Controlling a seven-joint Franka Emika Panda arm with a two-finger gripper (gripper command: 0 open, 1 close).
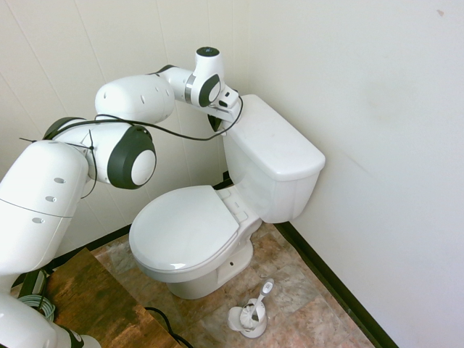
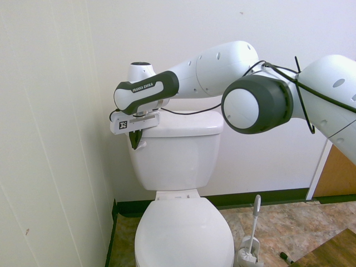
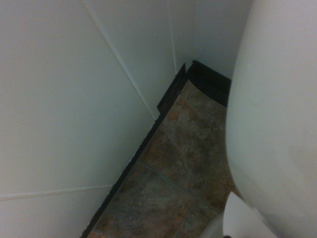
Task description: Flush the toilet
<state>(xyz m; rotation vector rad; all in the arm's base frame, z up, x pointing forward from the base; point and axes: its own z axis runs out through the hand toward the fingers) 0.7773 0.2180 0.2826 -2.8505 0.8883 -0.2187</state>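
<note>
- Toilet (image 2: pixel 181 161), large, glossy white ceramic, stands on the floor by the far wall, near the corner with the left wall, as seen in the second exterior view.
- Its oval white seat lid (image 2: pixel 184 233) is down, on the near side of the boxy white tank (image 2: pixel 178 158).
- The flat white tank lid (image 1: pixel 272 138) lies on top of the tank.
- The small white flush lever (image 2: pixel 142 144) is at the upper left of the tank's front.
- The 2-finger gripper (image 2: pixel 135 140) is closed and points down at the tank's upper left, right beside the lever; whether they touch, I cannot tell.
- The white and black robot arm (image 2: pixel 219 69) reaches in from the right, over the tank.
- 1 white toilet brush (image 2: pixel 254 222) stands tilted in its white holder (image 2: pixel 248 251) on the brown mottled floor (image 2: pixel 303 219), to the right of the toilet.
- A pale pointed piece (image 3: pixel 243 218) shows in the wrist view beside the tank; I cannot tell what it is.
</note>
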